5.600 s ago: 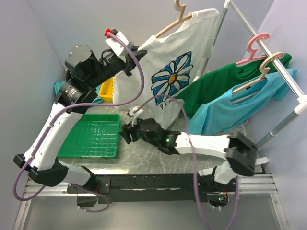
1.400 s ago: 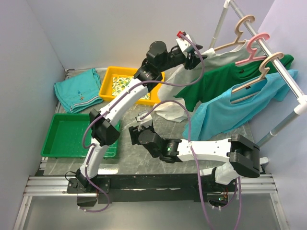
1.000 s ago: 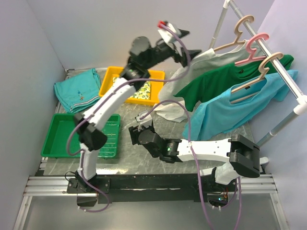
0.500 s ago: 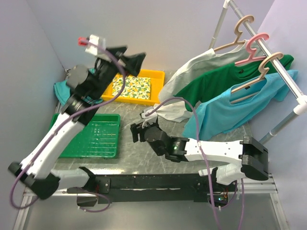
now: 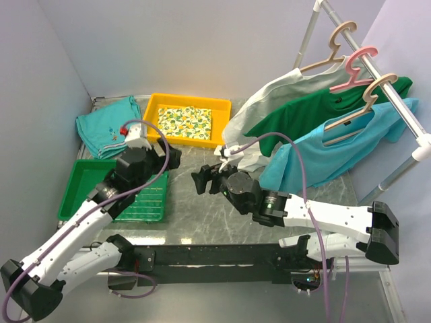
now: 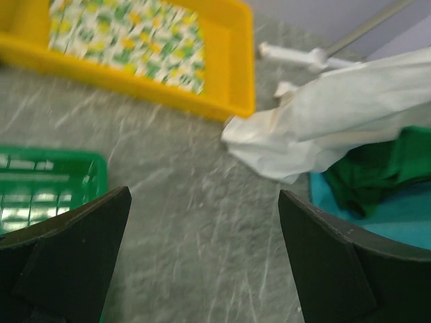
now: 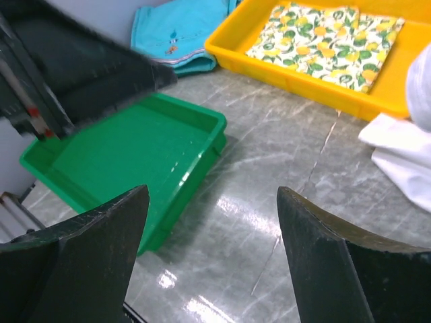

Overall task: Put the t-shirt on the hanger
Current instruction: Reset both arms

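Note:
The white t-shirt [image 5: 269, 101] hangs on the beige hanger [image 5: 335, 52], whose hook sits over the rail [image 5: 337, 19]. The shirt's hem trails onto the table [image 5: 239, 156]. In the left wrist view the t-shirt [image 6: 337, 114] lies ahead to the right. In the right wrist view only its hem [image 7: 404, 158] shows at the right edge. My left gripper [image 5: 172, 156] [image 6: 205, 222] is open and empty, well above the table beside the green tray. Just left of the hem, my right gripper [image 5: 204, 179] [image 7: 212, 222] is open and empty over bare table.
A green t-shirt [image 5: 303, 118] on a pink hanger [image 5: 357, 67] and a light blue shirt [image 5: 323, 155] on a tan hanger [image 5: 367, 101] share the rail. A yellow tray [image 5: 225, 108] with printed cloth, a green tray [image 5: 81, 175] and folded teal cloth [image 5: 104, 124] lie to the left.
My left arm swung from the rail to the left and down, and now hovers by the green tray. My right gripper moved back toward the shirt hem and opened wider.

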Motion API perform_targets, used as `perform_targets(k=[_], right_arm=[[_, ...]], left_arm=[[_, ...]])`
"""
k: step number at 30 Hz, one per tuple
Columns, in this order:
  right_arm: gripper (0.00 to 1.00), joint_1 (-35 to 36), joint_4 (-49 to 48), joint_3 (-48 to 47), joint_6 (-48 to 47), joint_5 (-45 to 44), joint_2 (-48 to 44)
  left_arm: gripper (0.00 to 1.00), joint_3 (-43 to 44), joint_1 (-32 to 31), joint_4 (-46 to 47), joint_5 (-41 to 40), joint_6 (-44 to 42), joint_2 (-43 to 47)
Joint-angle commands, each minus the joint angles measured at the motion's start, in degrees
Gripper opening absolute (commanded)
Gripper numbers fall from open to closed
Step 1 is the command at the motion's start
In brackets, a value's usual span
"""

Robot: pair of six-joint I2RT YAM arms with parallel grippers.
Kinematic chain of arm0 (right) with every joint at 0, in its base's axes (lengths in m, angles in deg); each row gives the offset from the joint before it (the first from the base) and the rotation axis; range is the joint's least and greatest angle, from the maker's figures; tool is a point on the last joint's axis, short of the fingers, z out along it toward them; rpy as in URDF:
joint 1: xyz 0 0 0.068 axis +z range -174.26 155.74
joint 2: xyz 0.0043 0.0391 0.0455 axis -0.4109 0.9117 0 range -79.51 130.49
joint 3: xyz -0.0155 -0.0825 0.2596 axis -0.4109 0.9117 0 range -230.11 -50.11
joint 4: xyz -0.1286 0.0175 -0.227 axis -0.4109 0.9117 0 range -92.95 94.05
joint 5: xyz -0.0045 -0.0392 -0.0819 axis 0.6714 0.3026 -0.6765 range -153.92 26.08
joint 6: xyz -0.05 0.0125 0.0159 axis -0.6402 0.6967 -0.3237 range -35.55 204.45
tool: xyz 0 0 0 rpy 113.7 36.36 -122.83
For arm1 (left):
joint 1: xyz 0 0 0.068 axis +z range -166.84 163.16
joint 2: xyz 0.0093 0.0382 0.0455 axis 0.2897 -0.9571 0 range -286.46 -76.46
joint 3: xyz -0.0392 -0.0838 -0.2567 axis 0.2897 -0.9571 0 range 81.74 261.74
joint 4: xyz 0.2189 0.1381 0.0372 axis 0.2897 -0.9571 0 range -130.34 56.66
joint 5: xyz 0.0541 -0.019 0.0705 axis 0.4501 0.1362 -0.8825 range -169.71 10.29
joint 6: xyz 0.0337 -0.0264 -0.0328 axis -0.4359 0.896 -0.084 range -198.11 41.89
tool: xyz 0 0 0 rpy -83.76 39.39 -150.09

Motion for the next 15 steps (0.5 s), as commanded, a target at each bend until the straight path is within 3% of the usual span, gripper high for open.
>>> perform_targets(k=[1,15], right_arm=[[0.85,-0.48,-0.07,2.42,2.92,0.45,-2.09],[0.85,-1.01,0.01,1.28,3.71,0.63,-0.42]], left_arm=[[0.96,-4.70,-1.27,-3.95,-6.33,9.20,3.63],[0.96,-3.32,-2.15,-4.48,-9.24,6.76,5.57]])
